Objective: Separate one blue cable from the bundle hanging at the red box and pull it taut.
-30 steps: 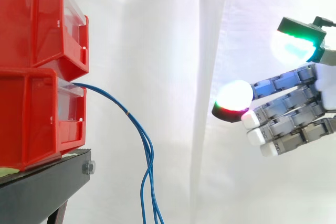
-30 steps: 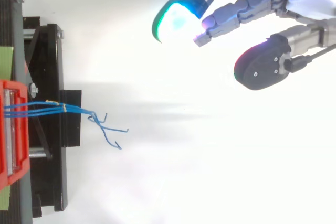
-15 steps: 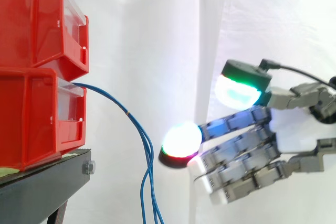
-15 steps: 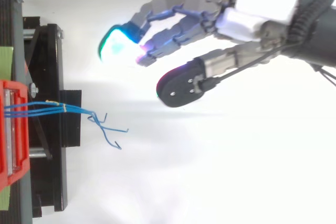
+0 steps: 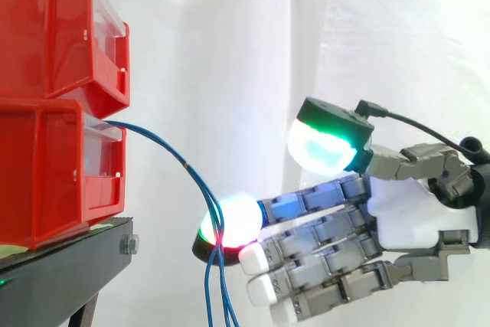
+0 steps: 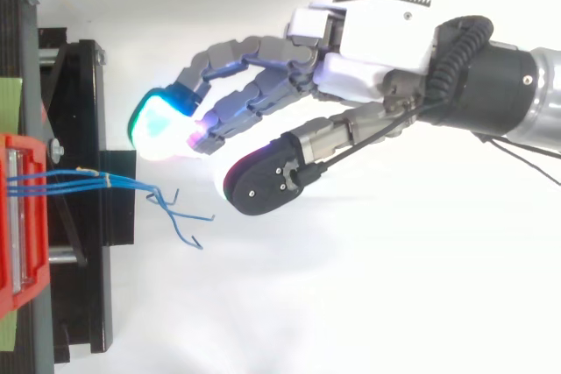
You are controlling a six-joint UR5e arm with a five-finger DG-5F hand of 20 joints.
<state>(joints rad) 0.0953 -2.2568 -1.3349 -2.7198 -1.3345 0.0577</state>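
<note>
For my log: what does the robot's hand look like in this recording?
The hand has a white palm shell and grey segmented fingers. Its thick fingertips glow green-cyan or white with red rims. A black cylindrical wrist sits behind it.

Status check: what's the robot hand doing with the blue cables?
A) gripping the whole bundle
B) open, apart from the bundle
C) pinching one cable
B: the top view shows the robot hand with curved fingers and a gap to the blue cables.

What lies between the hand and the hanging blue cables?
Nothing: in the top view, a bare white gap separates the hand from the thin blue cables.
</note>
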